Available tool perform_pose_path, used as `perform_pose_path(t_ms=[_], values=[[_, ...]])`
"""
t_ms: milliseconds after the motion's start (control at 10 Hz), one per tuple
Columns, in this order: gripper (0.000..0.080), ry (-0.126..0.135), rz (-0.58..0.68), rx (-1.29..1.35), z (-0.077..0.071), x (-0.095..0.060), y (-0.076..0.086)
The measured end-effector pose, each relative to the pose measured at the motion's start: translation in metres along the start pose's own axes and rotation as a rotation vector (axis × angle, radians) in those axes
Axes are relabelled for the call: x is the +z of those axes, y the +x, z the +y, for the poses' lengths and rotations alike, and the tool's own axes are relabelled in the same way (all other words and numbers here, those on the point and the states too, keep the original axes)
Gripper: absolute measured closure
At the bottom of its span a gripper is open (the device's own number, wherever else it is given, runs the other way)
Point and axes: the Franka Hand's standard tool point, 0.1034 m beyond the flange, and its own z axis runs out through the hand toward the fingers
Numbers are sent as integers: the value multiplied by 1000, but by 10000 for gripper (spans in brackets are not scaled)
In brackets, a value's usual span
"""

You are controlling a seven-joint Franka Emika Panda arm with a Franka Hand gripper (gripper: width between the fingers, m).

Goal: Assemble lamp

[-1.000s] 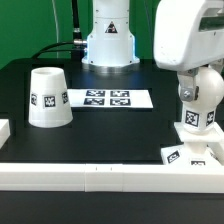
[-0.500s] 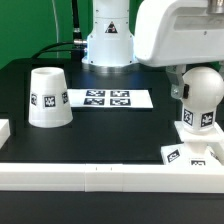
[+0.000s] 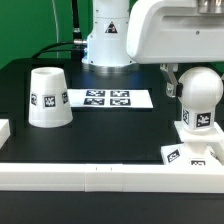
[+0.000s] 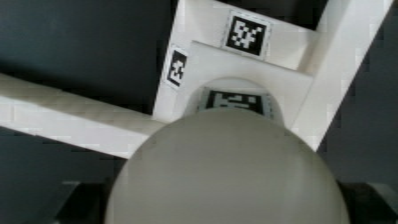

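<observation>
The round white bulb (image 3: 200,95) stands upright on the flat square base block (image 3: 190,153) at the exterior view's right, near the front rail. My gripper (image 3: 197,84) reaches down from above with its jaws around the bulb; one dark finger (image 3: 170,83) shows beside it. In the wrist view the bulb (image 4: 222,175) fills the space between the dark fingers (image 4: 75,203), and the gripper (image 4: 222,205) looks shut on it. The tagged base (image 4: 222,62) lies beyond. The tapered shade (image 3: 47,97) stands alone at the exterior view's left.
The marker board (image 3: 108,98) lies flat in the middle of the black table. A white rail (image 3: 100,176) runs along the front edge. The arm's white pedestal (image 3: 108,45) stands at the back. A white block edge (image 3: 3,130) shows at far left.
The arm's big white body has swung toward the exterior view's left above the bulb. The bulb stays on the base, the shade has not moved.
</observation>
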Motion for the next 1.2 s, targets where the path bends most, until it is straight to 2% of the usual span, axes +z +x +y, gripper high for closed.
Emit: perform_pose_path(t_ms=[400, 700, 1200], values=[[220, -7, -4, 460, 0, 1, -2], [220, 24, -38, 757, -2, 4, -7], [220, 23, -66, 1001, -4, 4, -8]])
